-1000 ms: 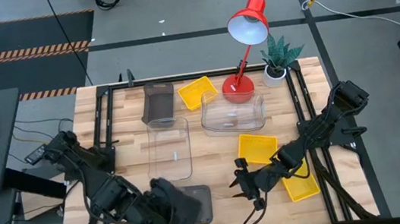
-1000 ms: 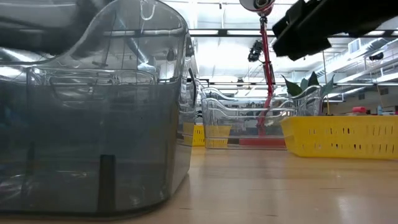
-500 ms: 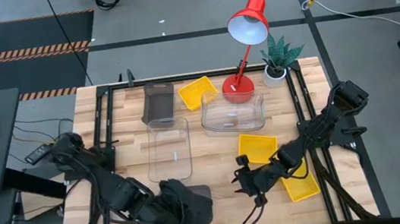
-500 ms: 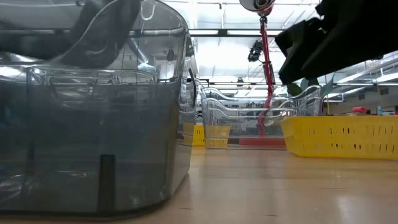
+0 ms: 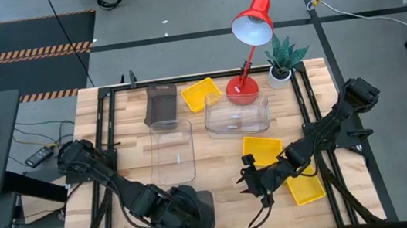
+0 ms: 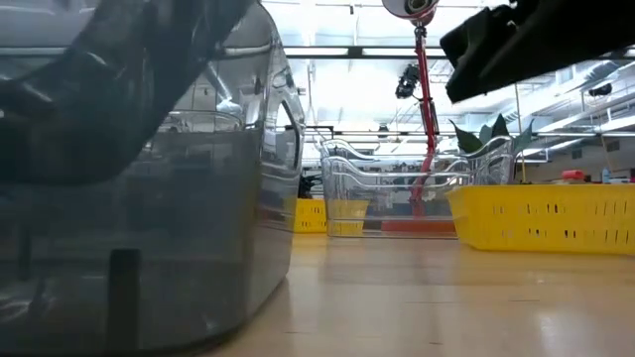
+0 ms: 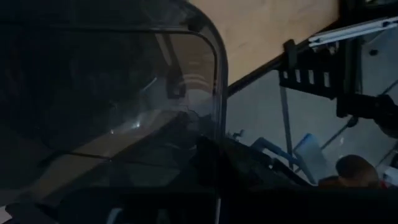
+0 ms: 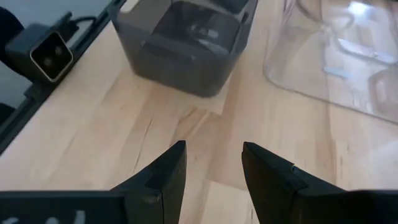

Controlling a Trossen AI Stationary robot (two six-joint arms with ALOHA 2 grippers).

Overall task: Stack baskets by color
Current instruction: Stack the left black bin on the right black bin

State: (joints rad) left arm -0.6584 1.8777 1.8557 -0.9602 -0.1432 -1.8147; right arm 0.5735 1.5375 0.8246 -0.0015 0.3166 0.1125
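Observation:
A smoky dark grey basket (image 5: 205,201) (image 6: 149,248) (image 8: 180,62) stands on its base at the table's near edge. My left gripper (image 5: 189,217) reaches down into it, shut, with its fingers hidden by the arm and the smoky wall (image 7: 214,81). My right gripper (image 5: 245,183) (image 8: 213,168) hovers open over bare wood to the right of that basket, holding nothing. Two yellow baskets (image 5: 262,149) (image 5: 307,188) lie by the right arm, and a third (image 5: 199,93) is at the back. Two clear baskets (image 5: 172,150) (image 5: 236,116) and another dark grey one (image 5: 161,105) stand mid-table and at the back. My left gripper comes into the near dark grey basket from above, slanting toward the table's right. The arm and the basket's dark wall hide the fingertips, so which part they touch cannot be told. The basket stays with its base on the table.
A red desk lamp (image 5: 248,62) and a small potted plant (image 5: 283,61) stand at the back right. A small camera (image 8: 50,53) sits at the near edge beside the grey basket. Bare wood lies between the grey basket and the near yellow baskets.
My left gripper has sunk toward the table and gone toward its right edge, rolling as it went, down into the near dark grey basket. It has stayed shut. In the low view the basket has shifted a little along the table while still resting on its base.

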